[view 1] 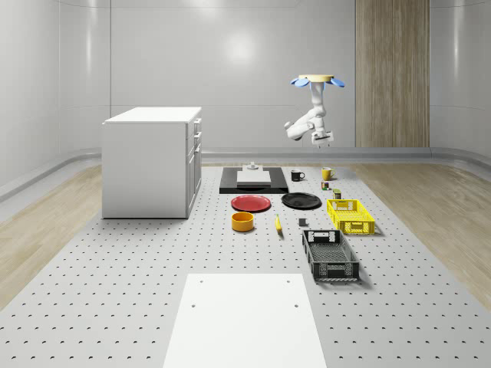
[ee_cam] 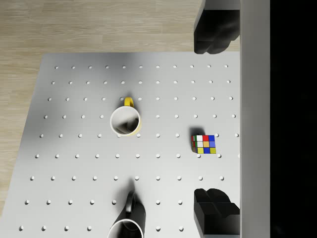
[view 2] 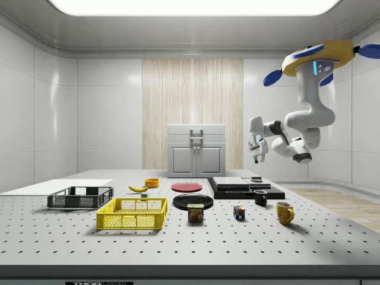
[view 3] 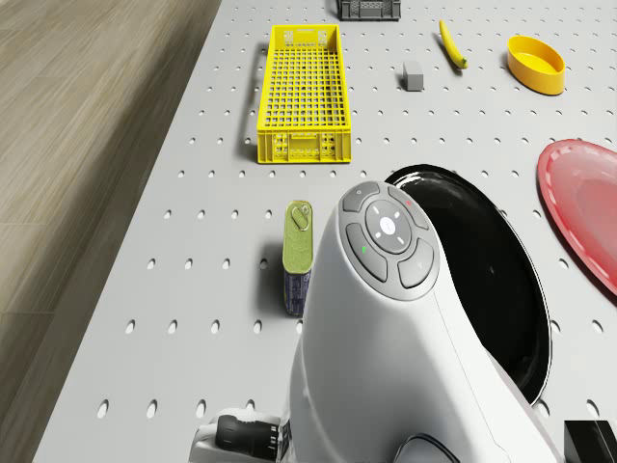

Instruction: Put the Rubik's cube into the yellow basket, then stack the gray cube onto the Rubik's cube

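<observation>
My gripper (ee_cam: 216, 119) hangs open, high above the Rubik's cube (ee_cam: 204, 144); descending off-centre could knock it toward the yellow mug (ee_cam: 125, 120).

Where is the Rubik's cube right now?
In the side view the Rubik's cube sits on the table, between the Spam can and the yellow mug, outside the yellow basket.

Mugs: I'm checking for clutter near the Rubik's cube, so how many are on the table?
2: the yellow mug and the black mug, both beside the Rubik's cube.
</observation>
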Robot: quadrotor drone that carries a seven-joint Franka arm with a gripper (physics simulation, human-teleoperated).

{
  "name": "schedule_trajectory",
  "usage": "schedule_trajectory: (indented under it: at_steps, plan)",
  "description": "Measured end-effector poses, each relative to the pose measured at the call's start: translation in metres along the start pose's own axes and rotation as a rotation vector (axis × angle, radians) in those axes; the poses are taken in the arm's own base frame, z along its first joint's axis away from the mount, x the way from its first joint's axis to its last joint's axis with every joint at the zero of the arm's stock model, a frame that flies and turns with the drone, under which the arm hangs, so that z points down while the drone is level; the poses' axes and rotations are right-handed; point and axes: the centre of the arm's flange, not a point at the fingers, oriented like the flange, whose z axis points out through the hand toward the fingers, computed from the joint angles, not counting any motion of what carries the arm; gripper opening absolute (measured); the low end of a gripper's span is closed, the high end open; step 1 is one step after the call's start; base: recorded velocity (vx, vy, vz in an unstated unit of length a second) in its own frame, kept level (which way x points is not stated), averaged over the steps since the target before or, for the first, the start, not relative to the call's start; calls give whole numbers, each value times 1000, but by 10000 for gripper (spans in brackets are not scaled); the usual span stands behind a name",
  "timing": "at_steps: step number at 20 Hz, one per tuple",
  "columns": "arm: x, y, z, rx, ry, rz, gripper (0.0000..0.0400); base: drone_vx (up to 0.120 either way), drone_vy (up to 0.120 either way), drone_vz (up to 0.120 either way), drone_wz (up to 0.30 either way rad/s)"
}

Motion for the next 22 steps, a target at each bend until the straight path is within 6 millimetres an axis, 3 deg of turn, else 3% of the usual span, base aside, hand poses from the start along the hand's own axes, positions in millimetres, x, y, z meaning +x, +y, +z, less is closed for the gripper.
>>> schedule_trajectory:
  at_steps: [4,7,15,22]
  plan:
    - [-6,-6,0,-57,60,-2,400,120,-120,-120,0]
    - [-8,-8,0,-79,84,-3,400,120,0,-93,0]
    - [-11,-10,1,-103,109,-3,400,0,0,-120,0]
    - [-11,-11,1,-108,115,-4,400,91,11,-120,0]
